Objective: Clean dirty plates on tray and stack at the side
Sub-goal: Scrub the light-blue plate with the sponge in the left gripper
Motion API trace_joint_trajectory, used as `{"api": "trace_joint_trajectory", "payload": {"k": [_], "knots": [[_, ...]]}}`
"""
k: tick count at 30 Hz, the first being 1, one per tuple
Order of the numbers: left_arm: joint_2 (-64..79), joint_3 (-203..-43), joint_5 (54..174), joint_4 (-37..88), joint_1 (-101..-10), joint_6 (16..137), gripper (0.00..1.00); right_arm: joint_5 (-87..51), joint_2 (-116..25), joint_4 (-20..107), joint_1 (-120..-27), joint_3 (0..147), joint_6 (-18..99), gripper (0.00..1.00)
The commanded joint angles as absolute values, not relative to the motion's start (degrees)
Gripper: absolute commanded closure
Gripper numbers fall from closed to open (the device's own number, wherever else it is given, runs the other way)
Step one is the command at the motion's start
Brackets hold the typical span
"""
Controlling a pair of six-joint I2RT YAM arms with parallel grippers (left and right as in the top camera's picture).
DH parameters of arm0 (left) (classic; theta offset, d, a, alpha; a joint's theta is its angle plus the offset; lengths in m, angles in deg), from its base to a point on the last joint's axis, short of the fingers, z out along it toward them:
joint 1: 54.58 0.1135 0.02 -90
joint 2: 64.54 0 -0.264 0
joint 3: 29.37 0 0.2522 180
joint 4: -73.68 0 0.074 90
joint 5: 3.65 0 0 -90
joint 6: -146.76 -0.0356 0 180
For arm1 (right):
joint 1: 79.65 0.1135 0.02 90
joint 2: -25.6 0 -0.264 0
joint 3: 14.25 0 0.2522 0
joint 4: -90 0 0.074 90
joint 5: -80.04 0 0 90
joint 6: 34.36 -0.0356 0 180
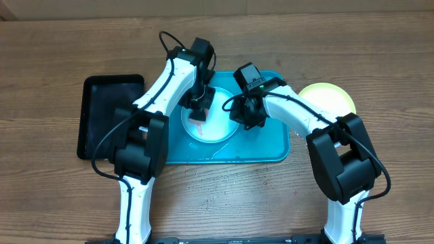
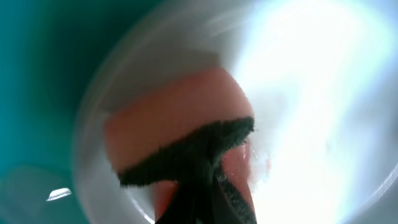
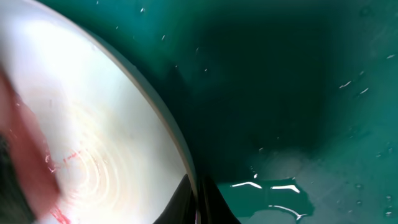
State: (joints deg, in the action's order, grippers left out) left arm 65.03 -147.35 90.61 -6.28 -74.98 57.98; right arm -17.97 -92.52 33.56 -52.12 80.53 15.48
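Note:
A pale plate (image 1: 218,129) with red smears lies on the teal tray (image 1: 268,146). My left gripper (image 1: 199,107) is over the plate's left part, shut on a pink sponge (image 2: 174,130) whose dark scrub layer faces up. My right gripper (image 1: 247,116) is at the plate's right edge. In the right wrist view its jaws (image 3: 198,196) are shut on the rim of the plate (image 3: 93,124), one finger on each side. A yellow-green plate (image 1: 332,98) sits on the table to the right of the tray.
A black tray (image 1: 108,102) lies on the wooden table left of the teal one. Water drops and a small puddle (image 3: 273,186) wet the teal tray (image 3: 280,93) beside the plate. Both arms reach over the tray's far half.

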Motion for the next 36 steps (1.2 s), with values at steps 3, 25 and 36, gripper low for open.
{"api": "trace_joint_trajectory", "payload": {"k": [3,25,36], "knots": [[67.9,-147.1,108.2,-14.0,-75.9,35.9,0.96,-18.0,-93.2,34.3,-55.9,80.1,17.2,0.96],[67.9,-147.1,69.4,5.2,-76.0,74.4,0.96,-26.1,-93.2,34.2,-57.6,80.1,19.7,0.96],[67.9,-147.1,123.6,-1.5,-76.3,42.6,0.96,-26.8,-93.2,34.3,-57.5,80.1,19.7,0.96]]}}
